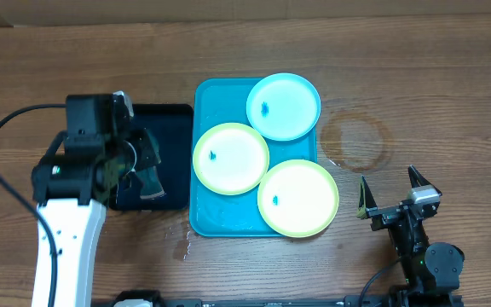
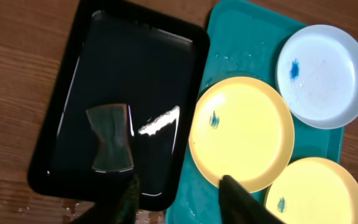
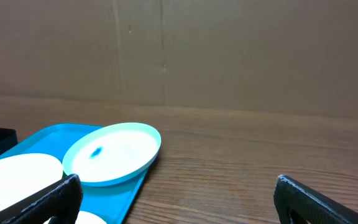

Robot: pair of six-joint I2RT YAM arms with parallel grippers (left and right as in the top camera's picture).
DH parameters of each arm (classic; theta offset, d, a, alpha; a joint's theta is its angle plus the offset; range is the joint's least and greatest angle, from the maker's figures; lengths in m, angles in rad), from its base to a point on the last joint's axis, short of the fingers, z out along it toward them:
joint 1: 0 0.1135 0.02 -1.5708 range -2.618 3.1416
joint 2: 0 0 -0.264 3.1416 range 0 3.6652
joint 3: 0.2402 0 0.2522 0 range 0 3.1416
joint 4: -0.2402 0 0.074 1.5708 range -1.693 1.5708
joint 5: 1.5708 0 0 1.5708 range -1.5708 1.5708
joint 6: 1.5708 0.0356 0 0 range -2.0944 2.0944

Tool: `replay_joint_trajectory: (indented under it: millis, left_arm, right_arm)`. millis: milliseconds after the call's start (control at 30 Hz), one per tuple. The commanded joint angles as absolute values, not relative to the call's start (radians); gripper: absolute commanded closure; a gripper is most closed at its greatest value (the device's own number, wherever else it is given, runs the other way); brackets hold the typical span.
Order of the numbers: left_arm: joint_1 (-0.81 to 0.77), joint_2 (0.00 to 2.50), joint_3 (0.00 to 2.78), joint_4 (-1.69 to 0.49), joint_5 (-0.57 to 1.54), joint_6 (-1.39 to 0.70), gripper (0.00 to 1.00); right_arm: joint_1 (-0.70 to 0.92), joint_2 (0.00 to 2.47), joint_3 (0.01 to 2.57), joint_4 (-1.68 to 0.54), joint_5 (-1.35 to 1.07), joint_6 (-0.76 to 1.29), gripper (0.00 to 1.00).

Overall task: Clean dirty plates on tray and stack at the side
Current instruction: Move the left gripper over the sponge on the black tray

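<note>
Three plates lie on the turquoise tray (image 1: 205,209): a light blue plate (image 1: 283,106) at the back, a yellow-green plate (image 1: 231,158) on the left and a second yellow-green plate (image 1: 297,197) at the front right. Each carries a small blue smudge. My left gripper (image 1: 141,164) hangs open over the black tray (image 1: 169,119), its fingers (image 2: 126,202) holding nothing. A grey-green sponge (image 2: 110,138) lies loose in the black tray (image 2: 135,68). To the right of the turquoise tray, my right gripper (image 1: 393,191) stands wide open and empty above the table.
A faint ring stain (image 1: 355,141) marks the wood right of the turquoise tray. Water droplets (image 1: 181,243) speckle the table near its front left corner. In the right wrist view the light blue plate (image 3: 114,152) rests on the tray's (image 3: 42,135) far end, with a cardboard wall behind.
</note>
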State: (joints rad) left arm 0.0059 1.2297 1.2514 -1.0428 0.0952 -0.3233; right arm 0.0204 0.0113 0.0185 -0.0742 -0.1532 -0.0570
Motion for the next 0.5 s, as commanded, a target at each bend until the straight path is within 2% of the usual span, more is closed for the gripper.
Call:
replay_joint_trajectory:
  millis: [0, 67, 200, 333, 467]
  left_arm:
    - [-0.001, 1.288, 1.245, -1.042, 0.172, -0.340, 0.35]
    - [-0.001, 1.310, 1.245, -1.043, 0.210, -0.341, 0.23]
    - [0.000, 1.318, 1.249, -1.051, 0.257, -0.341, 0.13]
    - [0.001, 1.308, 1.266, -1.098, 0.255, -0.337, 0.09]
    - [0.001, 1.301, 1.266, -1.111, 0.251, -0.336, 0.08]
  right_arm:
    - [0.021, 0.008, 0.008, -0.069, -0.158, -0.060, 0.00]
    - [0.021, 0.008, 0.008, -0.069, -0.158, -0.060, 0.00]
    - [0.021, 0.008, 0.008, -0.069, -0.158, -0.060, 0.00]
    - [0.021, 0.008, 0.008, -0.055, -0.131, -0.084, 0.00]
    - [0.021, 0.008, 0.008, 0.049, -0.060, -0.135, 0.00]
